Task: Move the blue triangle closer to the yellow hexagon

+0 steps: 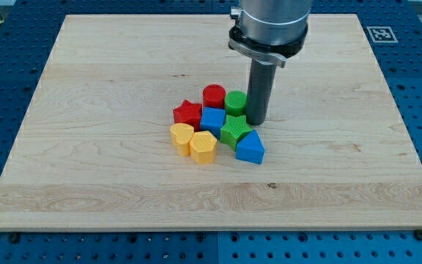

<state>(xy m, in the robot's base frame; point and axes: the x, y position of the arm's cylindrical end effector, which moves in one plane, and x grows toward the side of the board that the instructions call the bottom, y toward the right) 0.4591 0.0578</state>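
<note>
Near the middle of the wooden table [108, 66], eight small blocks sit bunched in one cluster. Blue triangle [250, 148]: at the cluster's lower right edge, just below the green star [235, 129] and touching or nearly touching it. Yellow hexagon [203, 147]: at the cluster's lower left, beside a second yellow block [182, 136] (shape rounded, possibly a heart) on its left. A narrow strip of bare wood separates triangle from hexagon; the blue cube [212, 120] and the green star stand just above that gap. Upper row of the cluster: red star [187, 114], red cylinder [213, 96], green cylinder [236, 102]. My tip [256, 122] rests at the cluster's right side, just beside the green cylinder and green star, above the blue triangle in the view. The arm carries no jaws, only a dark rod below a metal flange. A fiducial marker [380, 34] lies at the table's upper right corner.
</note>
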